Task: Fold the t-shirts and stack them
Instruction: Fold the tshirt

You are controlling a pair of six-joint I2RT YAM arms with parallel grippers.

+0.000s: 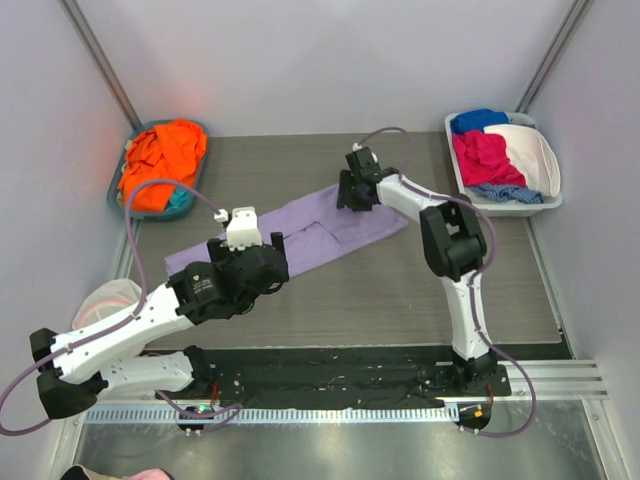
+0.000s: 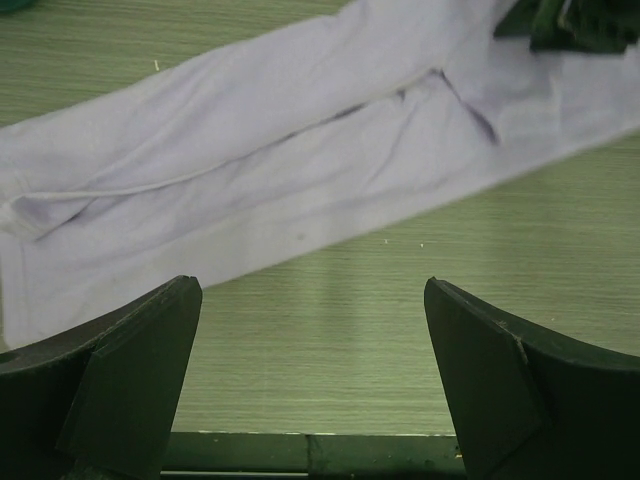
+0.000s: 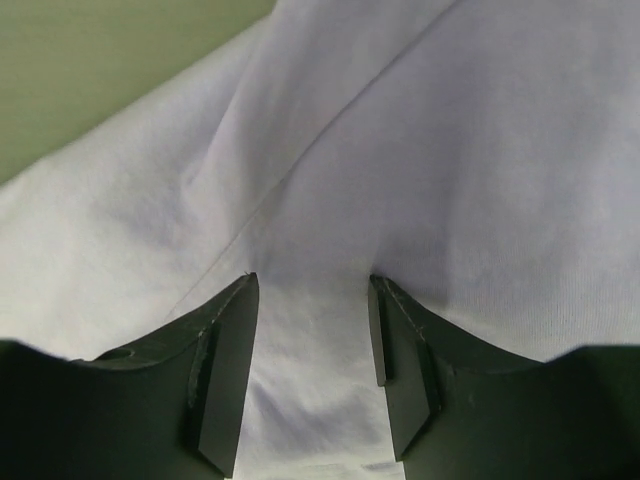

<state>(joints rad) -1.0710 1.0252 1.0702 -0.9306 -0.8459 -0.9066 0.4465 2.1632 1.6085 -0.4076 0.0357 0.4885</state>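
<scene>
While overhead hides fingertips | wrist: right claw (image 3: 312,285) parted over lavender t-shirt (image 3: 450,150)

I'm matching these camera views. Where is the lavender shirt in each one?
Top view: lavender shirt lies diagonally mid-table.
Left wrist: a band across the upper half.
Right wrist: fills most of the frame.
Shared landmark: the right gripper on the shirt, also top-right in the left wrist view.

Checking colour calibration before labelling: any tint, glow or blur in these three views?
Top external: an orange-red glow on the back wall above the orange shirt. Left wrist: the table reads greenish; the far top-right corner is blurred. Right wrist: the lavender shirt fills the frame, soft, the fingers dark against it.
</scene>
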